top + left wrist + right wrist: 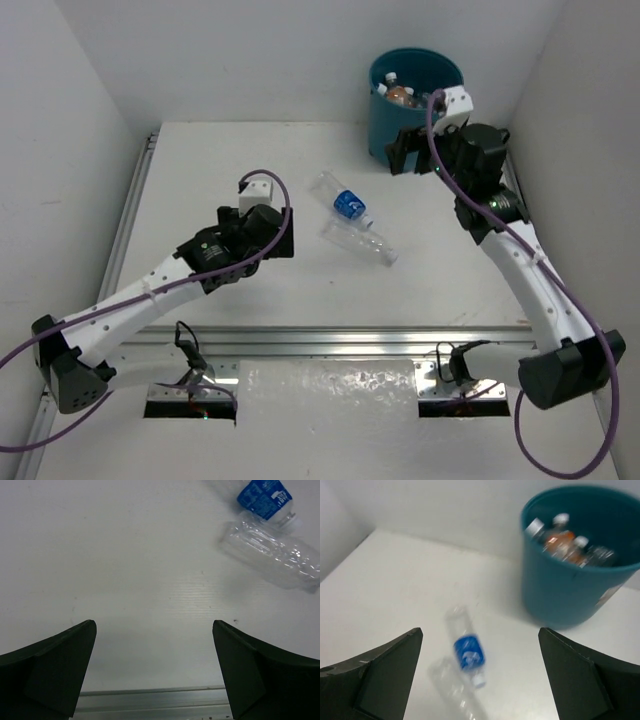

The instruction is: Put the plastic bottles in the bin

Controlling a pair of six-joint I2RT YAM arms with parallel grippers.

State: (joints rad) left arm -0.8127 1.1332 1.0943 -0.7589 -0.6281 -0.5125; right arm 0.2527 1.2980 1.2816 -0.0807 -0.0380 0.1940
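A clear bottle with a blue label (345,201) lies on the white table mid-scene, beside a plain clear bottle (362,241). Both show in the left wrist view, blue-labelled (263,497) and clear (272,555), and blurred in the right wrist view, blue-labelled (466,649) and clear (452,692). The teal bin (383,118) stands at the back right and holds several bottles, orange ones (560,544) among them. My left gripper (155,665) is open and empty, left of the two bottles. My right gripper (480,675) is open and empty, raised beside the bin.
White walls close the table on the left, back and right. An aluminium rail (330,340) runs along the near edge and another rail (135,200) along the left side.
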